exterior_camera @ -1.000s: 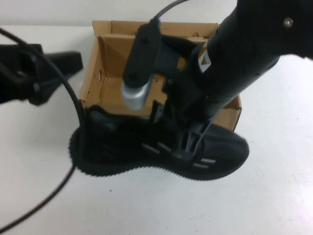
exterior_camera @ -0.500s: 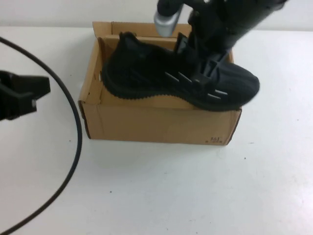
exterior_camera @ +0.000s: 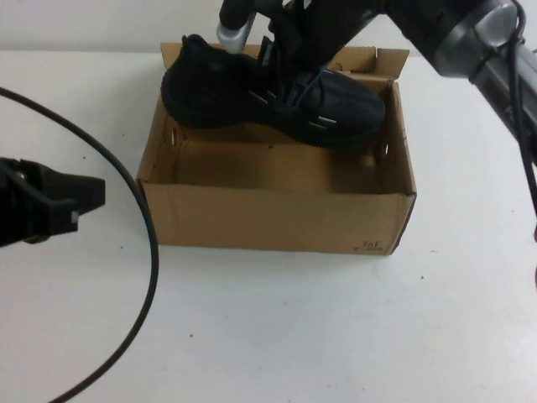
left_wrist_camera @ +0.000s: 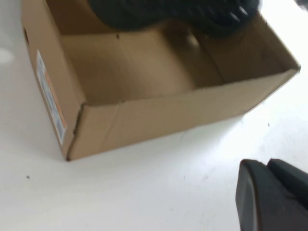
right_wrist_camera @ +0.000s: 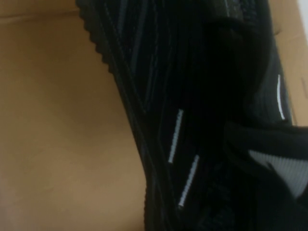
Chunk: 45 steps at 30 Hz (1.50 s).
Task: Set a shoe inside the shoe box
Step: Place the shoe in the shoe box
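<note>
The black shoe with white dashes hangs over the far half of the open brown shoe box, heel to the left and toe to the right, tilted slightly down at the toe. My right gripper comes in from the upper right and is shut on the shoe at its laced middle. In the right wrist view the shoe fills the frame above the box's bare floor. My left gripper is shut and empty over the table to the left of the box. It also shows in the left wrist view, with the box beyond it.
A black cable curves across the white table between my left gripper and the box. The box's flaps stand up along the far rim. A label is stuck on one short side of the box.
My right gripper has carried the shoe from in front of the box up over its front wall to above its far half. My left gripper has come down and closed at the left.
</note>
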Tool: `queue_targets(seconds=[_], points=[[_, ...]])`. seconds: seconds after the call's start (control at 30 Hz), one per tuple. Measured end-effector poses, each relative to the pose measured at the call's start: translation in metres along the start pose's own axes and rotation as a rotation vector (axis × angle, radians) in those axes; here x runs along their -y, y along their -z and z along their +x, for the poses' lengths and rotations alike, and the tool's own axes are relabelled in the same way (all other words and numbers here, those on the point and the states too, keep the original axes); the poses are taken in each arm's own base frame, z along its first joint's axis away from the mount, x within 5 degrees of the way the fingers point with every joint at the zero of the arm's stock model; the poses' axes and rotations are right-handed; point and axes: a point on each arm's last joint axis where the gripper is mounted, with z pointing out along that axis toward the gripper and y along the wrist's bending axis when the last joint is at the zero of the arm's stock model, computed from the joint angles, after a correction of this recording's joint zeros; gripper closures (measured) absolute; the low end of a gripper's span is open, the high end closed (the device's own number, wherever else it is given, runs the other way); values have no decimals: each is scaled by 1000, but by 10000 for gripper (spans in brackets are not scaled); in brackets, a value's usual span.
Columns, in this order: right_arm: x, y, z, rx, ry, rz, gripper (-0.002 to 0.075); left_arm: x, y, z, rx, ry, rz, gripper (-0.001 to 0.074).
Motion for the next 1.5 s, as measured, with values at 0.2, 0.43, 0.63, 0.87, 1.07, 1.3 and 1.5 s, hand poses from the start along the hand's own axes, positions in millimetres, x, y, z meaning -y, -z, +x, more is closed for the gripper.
queue_targets(seconds=[0.2,0.43,0.63,0.87,1.07,1.3,1.5], points=[[19,-39,19,18,-60,23,709,2,-8,3,-48,-8,33,733],[25,-59,29,53,-101,-10,709,-1,-14,4,-64,6,32,733],[21,-63,26,99,-93,-51,709,-3,-14,2,-49,5,18,734],[17,-79,32,79,-33,-73,709,-3,-14,2,-48,5,17,734],[14,-96,40,56,-26,-93,709,-3,-14,2,-49,4,16,734],[14,-100,43,43,-22,-95,709,-3,-14,2,-49,4,16,734],[15,-100,44,43,-32,-93,611,-2,-14,3,-55,4,22,734]])
